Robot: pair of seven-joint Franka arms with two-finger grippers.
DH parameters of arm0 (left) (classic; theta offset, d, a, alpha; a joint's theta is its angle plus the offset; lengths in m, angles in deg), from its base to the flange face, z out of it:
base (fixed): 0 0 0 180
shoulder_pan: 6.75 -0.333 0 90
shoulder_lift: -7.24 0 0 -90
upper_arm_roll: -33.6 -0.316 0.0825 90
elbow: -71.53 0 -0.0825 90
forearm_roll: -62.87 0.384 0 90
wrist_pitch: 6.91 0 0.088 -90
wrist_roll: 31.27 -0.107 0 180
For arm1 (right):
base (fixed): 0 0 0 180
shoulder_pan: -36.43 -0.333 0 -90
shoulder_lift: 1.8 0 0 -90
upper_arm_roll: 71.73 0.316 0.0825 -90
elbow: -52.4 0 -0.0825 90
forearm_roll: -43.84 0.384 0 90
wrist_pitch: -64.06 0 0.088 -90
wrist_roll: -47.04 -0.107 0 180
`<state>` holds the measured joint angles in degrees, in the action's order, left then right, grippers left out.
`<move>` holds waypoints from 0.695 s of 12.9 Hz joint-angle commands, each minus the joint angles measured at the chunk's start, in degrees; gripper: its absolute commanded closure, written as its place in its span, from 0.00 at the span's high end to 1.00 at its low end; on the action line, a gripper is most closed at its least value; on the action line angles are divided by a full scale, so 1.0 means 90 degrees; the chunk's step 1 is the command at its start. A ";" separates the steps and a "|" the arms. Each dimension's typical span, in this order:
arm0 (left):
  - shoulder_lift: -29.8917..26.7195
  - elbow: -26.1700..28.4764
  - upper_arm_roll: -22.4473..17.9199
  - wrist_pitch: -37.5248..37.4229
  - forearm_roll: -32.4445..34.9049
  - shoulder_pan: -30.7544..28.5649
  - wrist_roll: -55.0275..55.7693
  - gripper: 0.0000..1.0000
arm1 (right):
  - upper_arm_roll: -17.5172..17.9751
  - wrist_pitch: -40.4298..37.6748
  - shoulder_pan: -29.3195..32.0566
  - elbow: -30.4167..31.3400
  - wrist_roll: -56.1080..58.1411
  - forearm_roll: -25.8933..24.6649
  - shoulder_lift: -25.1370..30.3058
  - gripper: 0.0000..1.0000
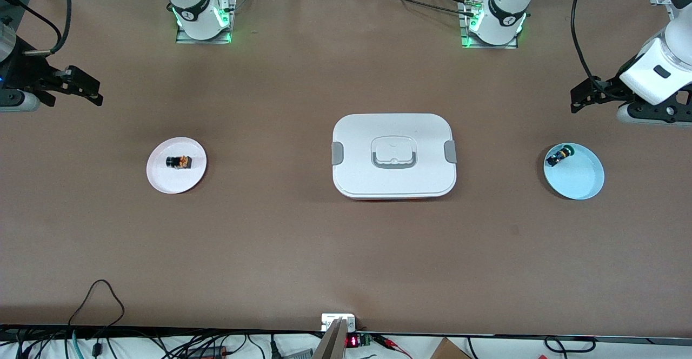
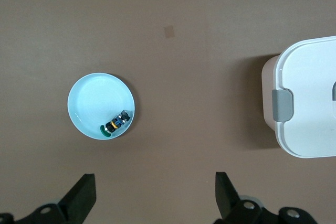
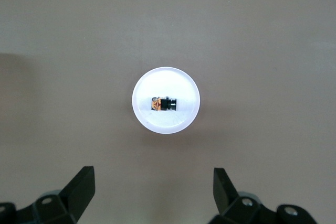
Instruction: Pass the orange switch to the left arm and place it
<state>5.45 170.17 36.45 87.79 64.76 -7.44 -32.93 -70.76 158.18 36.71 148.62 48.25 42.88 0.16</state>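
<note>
The orange switch (image 1: pixel 179 161) lies on its side on a round pink plate (image 1: pixel 162 178) toward the right arm's end of the table; it also shows in the right wrist view (image 3: pixel 163 104). The large white box (image 1: pixel 393 155) with grey clips stands at the table's middle, and its end shows in the left wrist view (image 2: pixel 310 103). My right gripper (image 1: pixel 98 93) is open and empty, up over the table at its own end, apart from the pink plate (image 3: pixel 181 119). My left gripper (image 1: pixel 574 101) is open and empty, up over the table at its end.
A light blue plate (image 1: pixel 581 178) toward the left arm's end holds a small black switch with a green cap (image 1: pixel 560 156), seen too in the left wrist view (image 2: pixel 114 125). Cables and a small device (image 1: pixel 339 322) lie along the table's near edge.
</note>
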 commanded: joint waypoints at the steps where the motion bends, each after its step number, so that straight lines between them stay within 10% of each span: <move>1: 0.0082 -0.0188 -0.0003 -0.0103 -0.0074 -0.0031 -0.0070 1.00 | 0.0010 -0.0184 0.0037 -0.0144 0.0090 0.0087 -0.0032 1.00; 9: 0.0092 -0.0188 -0.0013 -0.0112 -0.0074 -0.0022 -0.0070 1.00 | 0.0078 -0.0232 -0.0040 -0.0164 0.0061 0.0087 -0.0188 1.00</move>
<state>5.48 170.17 36.34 87.79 64.76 -7.49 -32.93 -70.62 157.34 36.57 148.61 48.25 43.00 -0.34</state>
